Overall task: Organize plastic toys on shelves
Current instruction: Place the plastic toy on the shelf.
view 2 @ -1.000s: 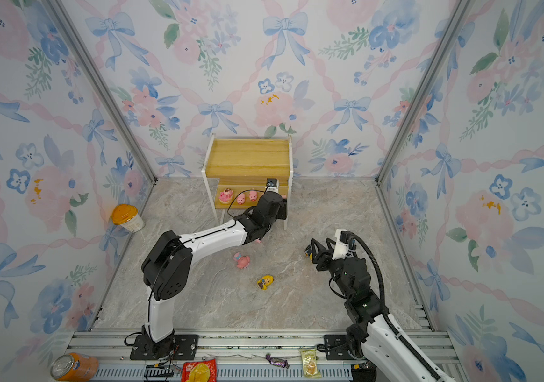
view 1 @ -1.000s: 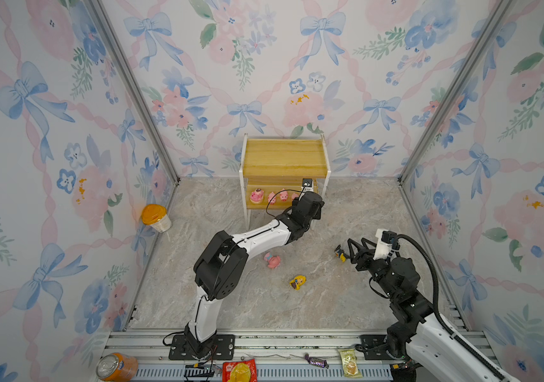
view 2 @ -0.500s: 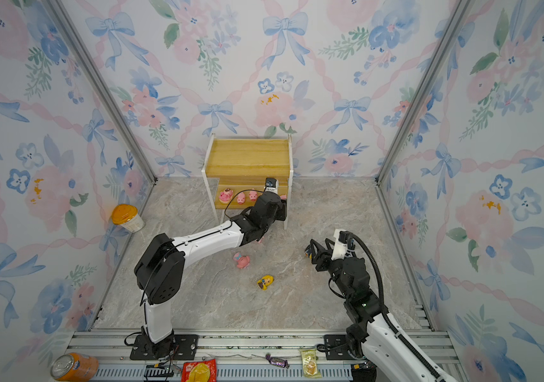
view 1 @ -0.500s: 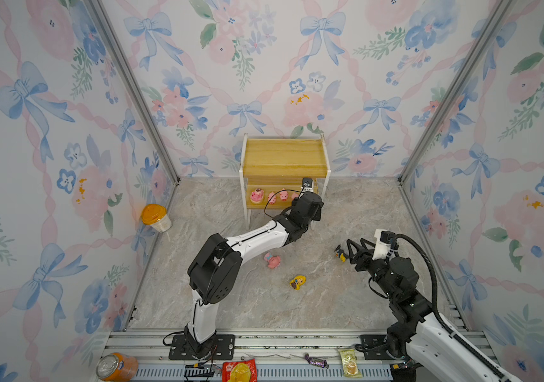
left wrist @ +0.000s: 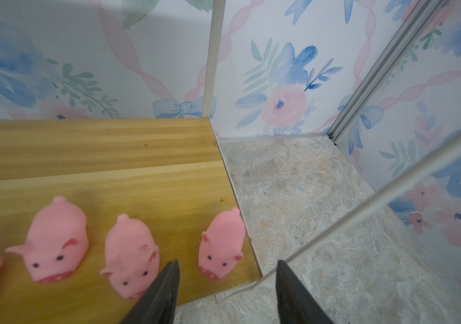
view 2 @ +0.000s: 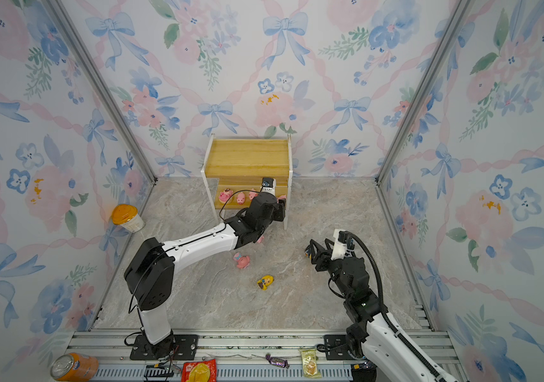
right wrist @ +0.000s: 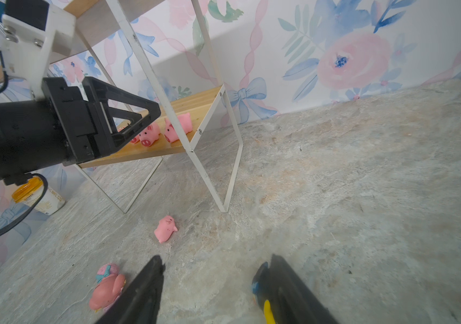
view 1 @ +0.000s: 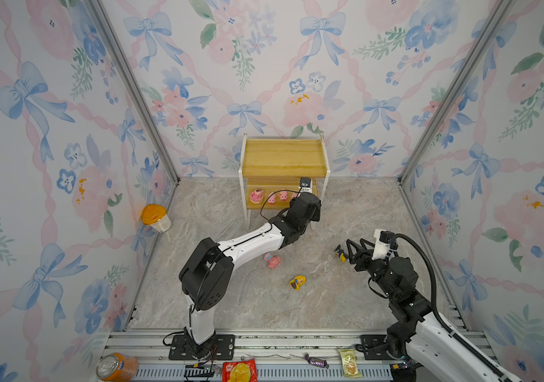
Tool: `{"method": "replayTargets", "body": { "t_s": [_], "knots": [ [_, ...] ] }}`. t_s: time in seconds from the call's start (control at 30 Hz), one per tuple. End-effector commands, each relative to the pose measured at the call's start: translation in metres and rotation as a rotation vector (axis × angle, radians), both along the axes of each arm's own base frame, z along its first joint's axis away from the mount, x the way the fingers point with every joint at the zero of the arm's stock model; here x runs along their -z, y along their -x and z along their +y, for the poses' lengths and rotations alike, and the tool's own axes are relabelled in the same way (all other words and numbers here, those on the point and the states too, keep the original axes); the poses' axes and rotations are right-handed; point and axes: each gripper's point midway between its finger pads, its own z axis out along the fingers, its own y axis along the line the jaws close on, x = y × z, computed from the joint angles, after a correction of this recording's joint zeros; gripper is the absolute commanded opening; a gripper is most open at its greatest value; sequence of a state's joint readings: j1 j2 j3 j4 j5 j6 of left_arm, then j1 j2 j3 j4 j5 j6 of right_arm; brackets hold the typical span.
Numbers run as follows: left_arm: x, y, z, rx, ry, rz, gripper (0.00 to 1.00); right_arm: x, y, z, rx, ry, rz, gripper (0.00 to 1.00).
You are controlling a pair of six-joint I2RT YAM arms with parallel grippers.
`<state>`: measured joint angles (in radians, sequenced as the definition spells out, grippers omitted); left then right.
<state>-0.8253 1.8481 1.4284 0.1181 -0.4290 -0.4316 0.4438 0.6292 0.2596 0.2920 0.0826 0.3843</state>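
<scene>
Five toys were shown on the lower board of the shelf rack [view 1: 284, 158]: a pig on a round base [view 1: 256, 195] at the board's left end, then four small pigs [left wrist: 52, 246] in a row, with the rightmost pig [left wrist: 222, 246] set at the board's right edge.

The left gripper [left wrist: 227, 265] was positioned just in front of the rack's lower board, at its right end. Its jaws were spread wide and nothing was caught between them. The rightmost pig was seen just beyond the fingertips [left wrist: 165, 286].

Four more toys were recorded on the floor in front of the rack:
- A loose pig [right wrist: 165, 228] lay near the rack's front right leg.
- A pink figure with a blue hat [view 1: 273, 260] was tipped over farther forward.
- A yellow-haired doll [view 1: 297, 282] lay farther forward again.
- A black-and-yellow creature [view 1: 340, 253] was placed well off to the right of the rack's front.

The right gripper [right wrist: 215, 266] was held well above the floor near that creature with its jaws apart. The toy was seen on the floor below, partly hidden by one finger [right wrist: 288, 289], and the other finger [right wrist: 142, 294] stood clear of it, so no grip was made.

An orange-lidded cup [view 1: 155, 217] was stood by the wall to the left of the rack. An orange can [view 1: 116, 366] and a red snack packet [view 1: 239, 370] were laid on the rail far in front of the rack.
</scene>
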Motion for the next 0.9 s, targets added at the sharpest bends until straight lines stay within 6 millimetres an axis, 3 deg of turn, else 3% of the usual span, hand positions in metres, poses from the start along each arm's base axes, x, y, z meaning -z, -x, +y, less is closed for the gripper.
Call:
{"method": "replayTargets", "body": {
  "t_s": [0.0,0.27,0.47,0.6,0.87],
  "knots": [
    [-0.011,0.010,0.001,0.022,0.021,-0.017,0.56,0.001,0.001,0.003,-0.008,-0.002,-0.008,0.63],
    [-0.008,0.036,0.011,0.053,0.016,-0.009,0.56,0.003,-0.001,0.005,-0.015,0.006,0.002,0.63],
    [0.005,0.079,0.030,0.062,0.010,0.015,0.58,0.008,-0.003,0.015,-0.046,0.029,0.026,0.63],
    [0.020,0.106,0.062,0.021,0.054,0.063,0.59,0.016,-0.004,0.034,-0.102,0.073,0.057,0.63],
    [0.081,0.142,0.126,-0.139,0.021,0.240,0.59,0.029,0.001,0.077,-0.225,0.257,0.115,0.63]
  ]
}}
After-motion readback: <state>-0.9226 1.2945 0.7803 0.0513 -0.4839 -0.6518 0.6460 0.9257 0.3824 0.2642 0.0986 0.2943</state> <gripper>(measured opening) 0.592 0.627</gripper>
